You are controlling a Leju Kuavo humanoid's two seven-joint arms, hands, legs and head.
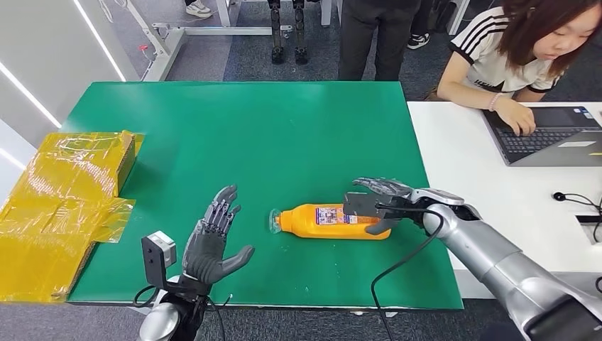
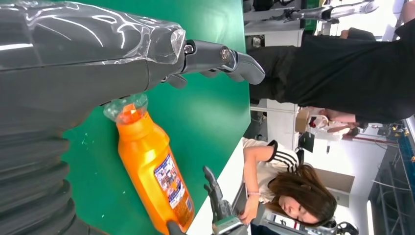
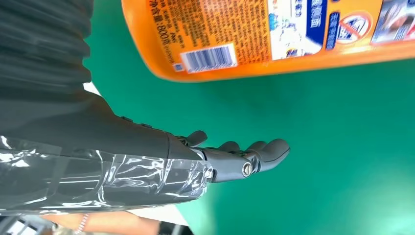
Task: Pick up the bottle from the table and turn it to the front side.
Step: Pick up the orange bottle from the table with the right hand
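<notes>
Seemingly rigid, smooth and slippery, the orange bottle was laid on the table just beside the open right robot hand; mid-body grasping was judged best.

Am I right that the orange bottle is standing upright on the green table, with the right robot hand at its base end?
Not quite: the orange bottle is lying on its side on the green table, as the head view shows. The right robot hand is indeed at its base end.
</notes>
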